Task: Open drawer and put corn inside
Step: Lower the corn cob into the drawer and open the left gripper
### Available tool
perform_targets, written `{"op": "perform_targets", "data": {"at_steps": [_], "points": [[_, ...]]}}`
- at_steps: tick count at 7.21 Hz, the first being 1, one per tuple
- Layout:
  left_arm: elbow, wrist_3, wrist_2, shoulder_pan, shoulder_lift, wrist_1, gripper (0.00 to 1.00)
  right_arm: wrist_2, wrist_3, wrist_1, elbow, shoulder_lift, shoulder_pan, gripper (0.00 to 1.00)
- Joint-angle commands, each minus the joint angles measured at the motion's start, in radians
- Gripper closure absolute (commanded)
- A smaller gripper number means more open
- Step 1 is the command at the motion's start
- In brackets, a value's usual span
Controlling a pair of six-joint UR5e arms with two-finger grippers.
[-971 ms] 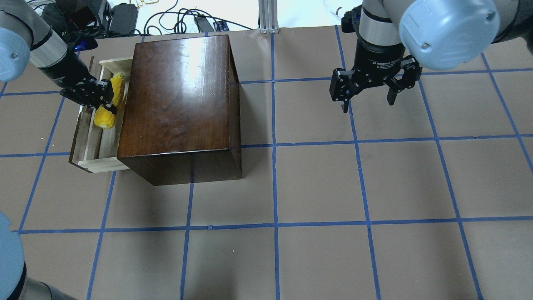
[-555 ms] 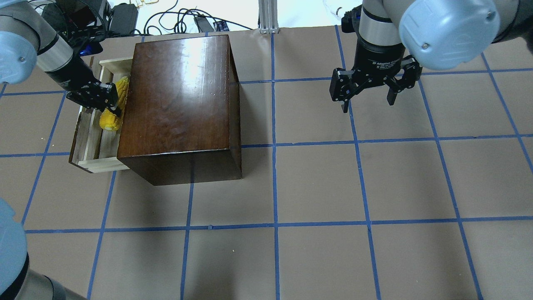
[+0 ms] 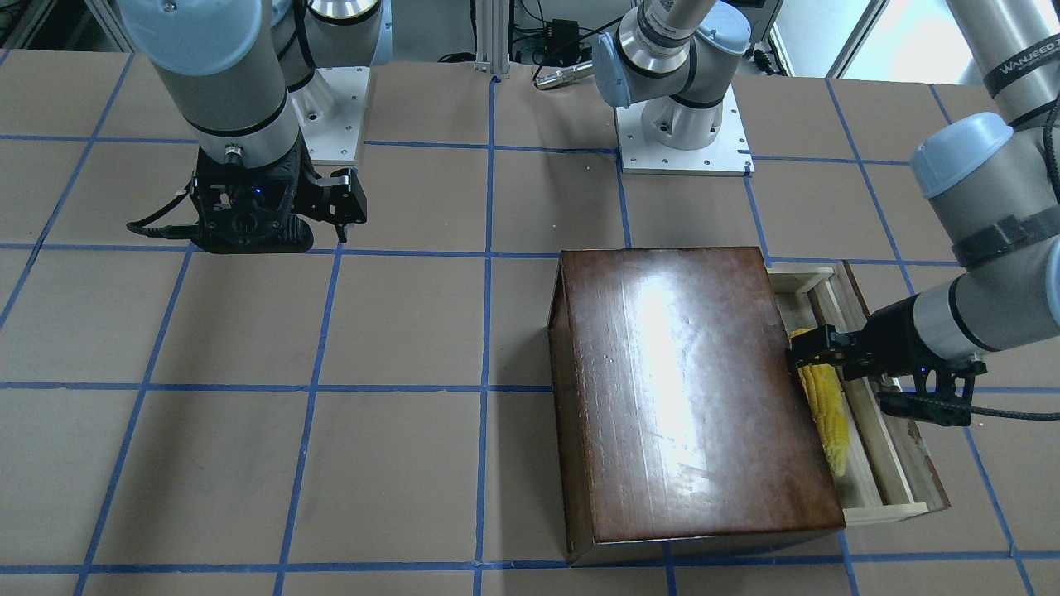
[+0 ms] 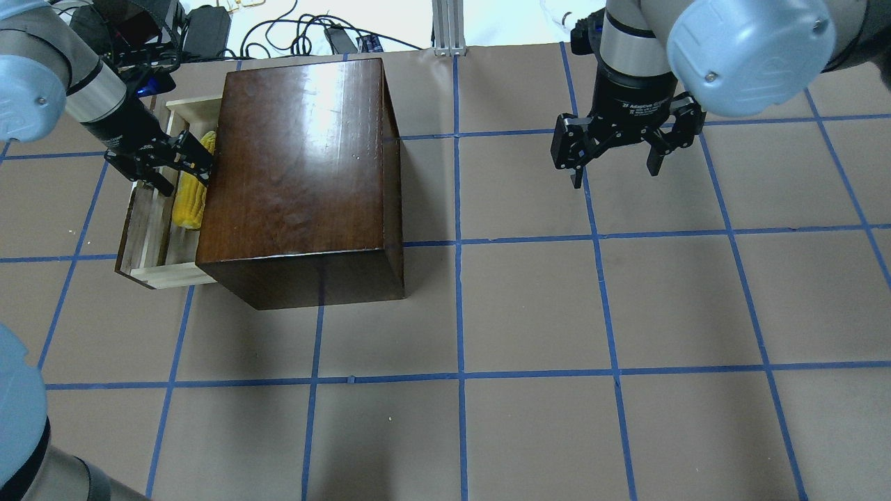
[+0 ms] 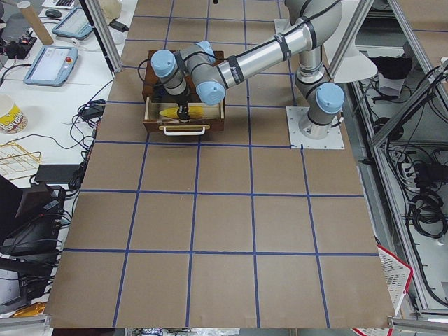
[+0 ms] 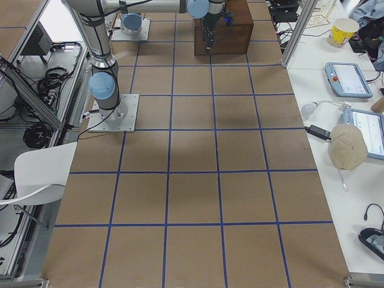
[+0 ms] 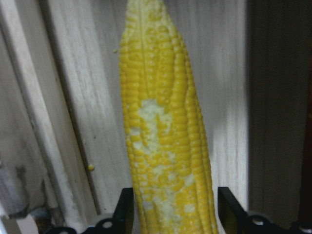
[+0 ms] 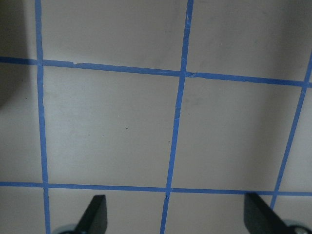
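The drawer (image 4: 150,229) stands pulled out of the dark-brown box (image 4: 299,167) on its left side. The yellow corn (image 4: 189,202) lies lengthwise in the drawer, close to the box's edge. My left gripper (image 4: 186,167) reaches down into the drawer and is opening around the corn's thick end. In the left wrist view the corn (image 7: 165,122) rests on the pale wood with a finger on each side of it. In the front-facing view the corn (image 3: 828,414) shows in the drawer (image 3: 878,463). My right gripper (image 4: 614,174) hangs open and empty above the table, far to the right.
The box takes up the table's back left. Cables and power supplies (image 4: 209,28) lie beyond the table's far edge, behind the box. Blue tape lines mark the brown table (image 4: 529,313) in squares.
My left gripper has opened in the drawer. The corn has turned from a tilted hold to lying along the drawer. The right arm has not moved.
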Motion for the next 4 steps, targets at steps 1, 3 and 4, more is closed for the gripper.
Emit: {"op": "perform_targets", "data": {"at_steps": [1, 3, 4], "points": [[0.012, -0.001, 0.013, -0.001, 0.018, -0.009, 0.0, 0.0, 0.0, 0.0, 0.0, 0.0, 0.0, 0.0], [0.018, -0.003, 0.01, -0.002, 0.03, -0.011, 0.0, 0.0, 0.0, 0.0, 0.0, 0.0, 0.0, 0.0], [0.041, -0.016, 0.014, -0.011, 0.049, -0.037, 0.0, 0.0, 0.0, 0.0, 0.0, 0.0, 0.0, 0.0]]}}
